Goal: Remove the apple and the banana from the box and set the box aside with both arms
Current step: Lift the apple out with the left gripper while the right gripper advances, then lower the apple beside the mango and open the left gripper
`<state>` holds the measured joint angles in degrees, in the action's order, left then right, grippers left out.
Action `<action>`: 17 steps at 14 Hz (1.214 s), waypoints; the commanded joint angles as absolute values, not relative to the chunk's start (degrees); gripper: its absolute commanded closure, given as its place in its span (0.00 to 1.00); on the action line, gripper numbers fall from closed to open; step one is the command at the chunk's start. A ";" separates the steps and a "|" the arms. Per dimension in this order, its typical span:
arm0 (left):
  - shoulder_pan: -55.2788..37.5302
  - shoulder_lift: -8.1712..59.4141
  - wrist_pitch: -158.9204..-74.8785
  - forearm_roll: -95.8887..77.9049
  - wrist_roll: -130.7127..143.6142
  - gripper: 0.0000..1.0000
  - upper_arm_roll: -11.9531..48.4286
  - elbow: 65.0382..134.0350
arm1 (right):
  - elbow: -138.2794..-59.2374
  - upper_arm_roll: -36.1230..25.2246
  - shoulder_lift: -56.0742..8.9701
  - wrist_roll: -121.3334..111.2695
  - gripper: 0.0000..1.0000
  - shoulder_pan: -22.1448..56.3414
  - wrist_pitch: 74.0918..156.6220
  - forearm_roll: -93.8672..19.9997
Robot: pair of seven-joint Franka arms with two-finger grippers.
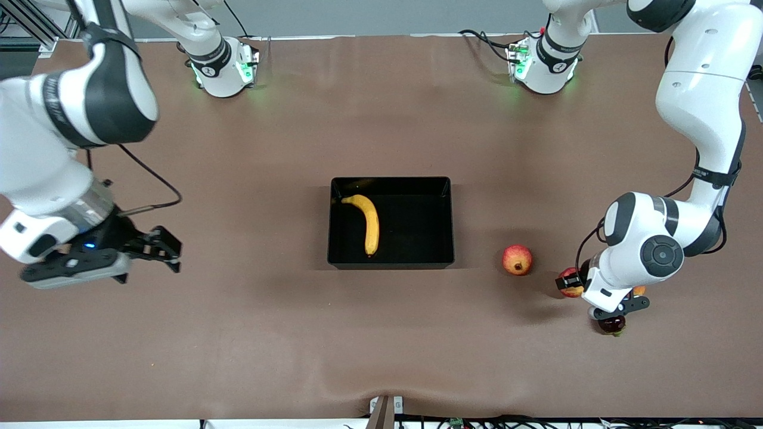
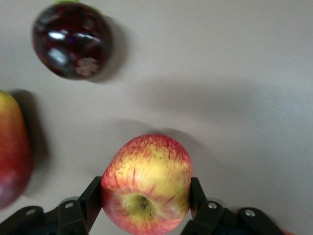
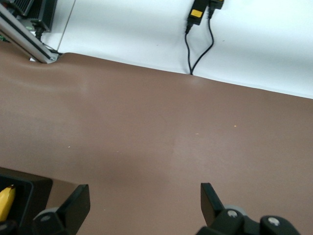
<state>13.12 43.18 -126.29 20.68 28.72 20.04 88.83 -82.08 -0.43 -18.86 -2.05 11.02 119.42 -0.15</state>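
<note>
Already boxed: banana (image 1: pixel 369 222) lies in the black tray (image 1: pixel 444 250).
Left gripper (image 2: pixel 145 208) clamps the apple (image 2: pixel 146 183); right gripper (image 1: pixel 164 247) waits, unclenched.

A round red-orange fruit (image 1: pixel 517 260) sits on the brown surface (image 1: pixel 238 333) toward the left arm's end. A small dark purple fruit (image 2: pixel 71 40) and a red mango (image 2: pixel 12 152) lie near each other.

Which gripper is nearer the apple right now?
Left. The left gripper is shut on the apple, toward the left arm's end of the table. The right gripper hangs open over bare table at the right arm's end, with the box between.
</note>
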 commanded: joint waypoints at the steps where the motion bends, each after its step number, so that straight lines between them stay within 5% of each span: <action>1: 13.36 46.58 -127.70 22.50 28.21 1.00 18.72 85.78 | -80.16 -0.88 -19.95 -1.85 0.00 11.78 118.92 0.62; 3: 13.36 46.76 -128.41 22.68 28.21 1.00 18.72 85.78 | -80.16 -0.88 -19.95 -1.85 0.00 11.95 118.92 0.62; 4: 13.36 46.67 -128.41 22.94 28.13 0.67 18.72 85.78 | -80.16 -0.88 -19.95 -1.85 0.00 12.04 118.92 0.62; 5: 13.36 46.41 -128.41 23.20 27.43 0.14 18.72 85.78 | -80.16 -0.88 -19.95 -1.85 0.00 12.04 118.83 0.53; 6: 13.53 45.71 -128.41 23.46 26.99 0.00 18.72 85.78 | -80.16 -0.88 -19.95 -1.85 0.00 12.13 118.74 0.53; 13: 12.92 35.52 -113.93 22.50 30.31 0.00 26.70 86.13 | -80.24 -0.88 -19.95 -1.85 0.00 12.39 118.39 0.44; 17: 12.92 33.40 -106.10 22.50 41.36 0.00 37.06 86.13 | -80.68 -0.79 -19.95 -1.76 0.00 13.00 118.21 0.44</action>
<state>12.77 34.63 -108.28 21.98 36.07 33.07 84.73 -81.59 -0.47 -19.43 -2.05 11.99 119.01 -0.12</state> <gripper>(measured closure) 0.000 0.000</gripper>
